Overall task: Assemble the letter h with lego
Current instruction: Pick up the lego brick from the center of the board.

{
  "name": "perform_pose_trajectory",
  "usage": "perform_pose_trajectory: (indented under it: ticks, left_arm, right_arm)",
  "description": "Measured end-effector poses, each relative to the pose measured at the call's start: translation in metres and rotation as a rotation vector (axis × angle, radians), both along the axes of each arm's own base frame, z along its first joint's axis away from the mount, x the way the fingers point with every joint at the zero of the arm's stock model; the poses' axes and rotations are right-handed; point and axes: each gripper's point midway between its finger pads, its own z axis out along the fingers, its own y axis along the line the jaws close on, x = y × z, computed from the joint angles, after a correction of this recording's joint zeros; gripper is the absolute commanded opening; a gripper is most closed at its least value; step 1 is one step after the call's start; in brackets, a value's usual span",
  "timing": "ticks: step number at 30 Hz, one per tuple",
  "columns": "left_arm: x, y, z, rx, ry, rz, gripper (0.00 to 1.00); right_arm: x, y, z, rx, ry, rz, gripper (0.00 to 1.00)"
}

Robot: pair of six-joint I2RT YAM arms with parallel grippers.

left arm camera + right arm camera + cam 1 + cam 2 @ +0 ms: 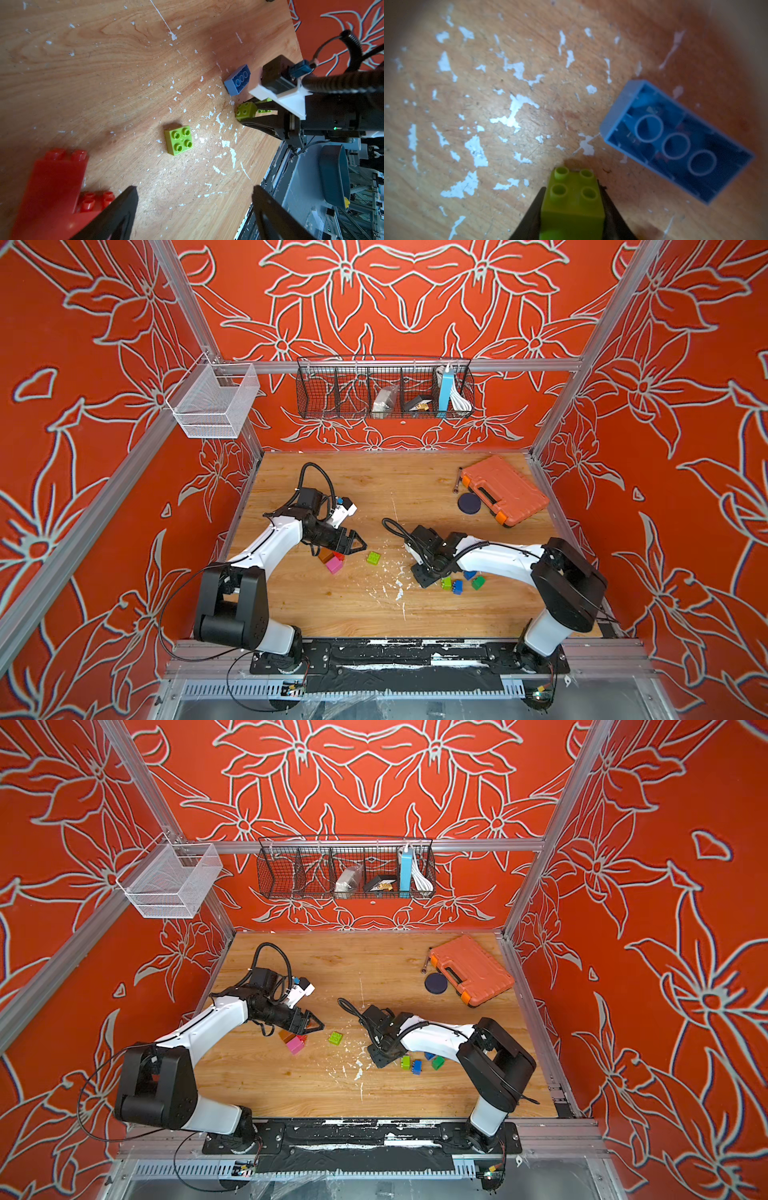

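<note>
Shows a lime brick [572, 207], studs sideways, pinched on two sides between the black fingers [533, 214] of the right claw [572, 188], clenched on it. On the wooden table [415, 614], at about 4 o'clock from the middle, taking the back wall as 12 o'clock. Impossible to tell whether resting on the wood or lifted clear. Near it on the 3 o'clock side, a blue brick [675, 141] on its back, hollow side up. Farther toward 3 o'clock, in both top views, a dark green brick [478, 582]. Well apart at 9 o'clock, alone among white scuffs in the wood, a second lime brick [178, 140], studs up. Beyond that, also toward 9 o'clock, a red brick [339, 556], a brown brick [325, 554] and a pink brick [334, 565] packed close together. Right by this cluster, the left claw [194, 187], released, spread wide with nothing in between. At 1 o'clock, near the back right corner, a closed orange case [505, 489], a dark round disc [469, 503] just beside its 8 o'clock side. High on the back wall at 12 o'clock, a black wire basket [384, 389] holding odds and ends; at 10 o'clock, a white mesh basket [214, 402].
</note>
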Motion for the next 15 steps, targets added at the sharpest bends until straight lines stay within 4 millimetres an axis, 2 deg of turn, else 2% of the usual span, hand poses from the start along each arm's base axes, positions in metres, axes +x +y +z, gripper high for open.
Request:
perform_pose_trajectory:
  ticks: [4, 7, 11, 15]
  left_arm:
    - [0.001, -0.005, 0.005, -0.032, 0.025, -0.003, 0.87]
    - [0.001, -0.016, 0.013, -0.071, 0.064, -0.02, 0.86]
    - [-0.007, -0.04, 0.026, -0.151, 0.141, -0.077, 0.87]
    - [-0.017, -0.058, 0.035, -0.231, 0.24, -0.113, 0.86]
  right_arm:
    - [0.004, 0.013, 0.015, 0.073, -0.058, 0.048, 0.3]
    - [0.004, 0.028, 0.042, 0.184, -0.156, 0.131, 0.29]
    - [0.003, 0.051, 0.084, 0.365, -0.324, 0.257, 0.3]
    - [0.005, 0.067, 0.11, 0.476, -0.442, 0.351, 0.3]
